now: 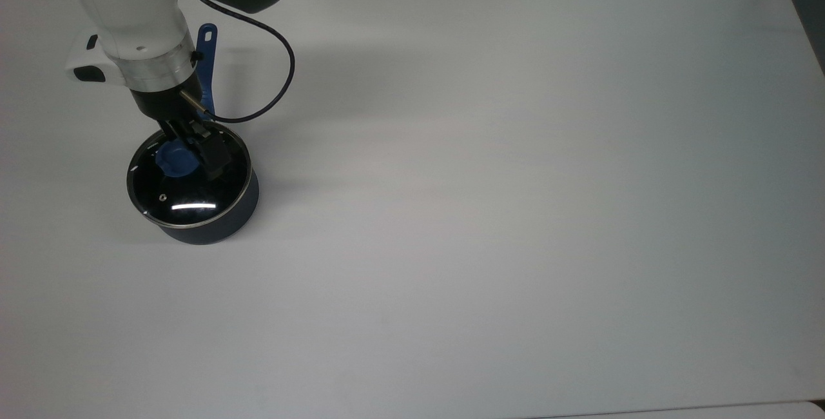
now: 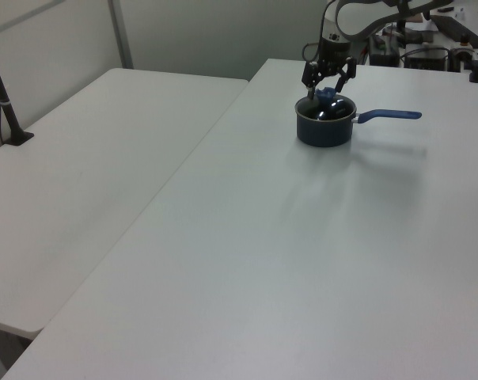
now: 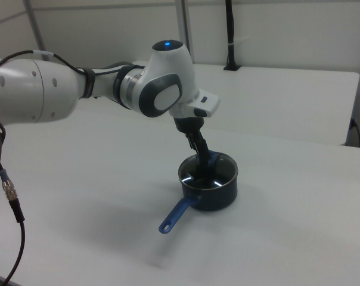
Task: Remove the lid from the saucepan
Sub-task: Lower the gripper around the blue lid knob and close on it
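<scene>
Pan [image 1: 213, 222] sits on the white tabletop [image 1: 490, 167], near the top view's upper-left corner, w/ its blue handle [image 1: 205, 61] running straight away toward the top view's top edge; in the left view the handle [image 2: 389, 115] points to the left view's right, in the right view it [image 3: 175, 218] points down-left. Lid [image 1: 188, 194] is on the pan, seated flat on the rim, glass dark w/ a bright streak of reflected light near the front edge and a small steam hole just beside it. Blue knob [image 1: 175, 159] at lid centre. Gripper [image 2: 328, 85] is directly over the lid, low, w/ fingers spread apart and straddling the knob: in the left view one finger [image 2: 309, 89] drops on the knob's left, the other on its right, both tips about level w/ the knob [image 2: 327, 94] but w/ gaps showing, not clamped. In the top view the gripper [image 1: 193, 151] hangs off the white arm [image 1: 129, 13], which covers part of the handle; a black cable [image 1: 274, 93] loops out beside the handle. In the right view the arm [image 3: 96, 89] reaches in from the right view's left, fingers [image 3: 201, 156] angled down onto the lid [image 3: 207, 171].
</scene>
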`<move>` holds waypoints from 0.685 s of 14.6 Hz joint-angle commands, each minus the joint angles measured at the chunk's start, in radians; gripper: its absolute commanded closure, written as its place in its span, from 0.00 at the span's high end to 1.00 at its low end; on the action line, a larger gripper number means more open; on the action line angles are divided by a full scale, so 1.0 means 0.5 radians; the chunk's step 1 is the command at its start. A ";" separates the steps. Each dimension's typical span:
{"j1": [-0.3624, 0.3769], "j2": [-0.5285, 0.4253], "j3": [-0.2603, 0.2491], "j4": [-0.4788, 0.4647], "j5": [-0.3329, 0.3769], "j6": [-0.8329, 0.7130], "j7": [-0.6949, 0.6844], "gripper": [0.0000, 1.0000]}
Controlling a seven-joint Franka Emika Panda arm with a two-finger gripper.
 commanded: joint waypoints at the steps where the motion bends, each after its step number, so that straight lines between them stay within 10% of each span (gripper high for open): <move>1: 0.028 0.035 -0.012 0.018 0.002 0.032 0.033 0.89; 10: 0.012 0.008 -0.027 0.021 0.002 0.008 0.021 0.90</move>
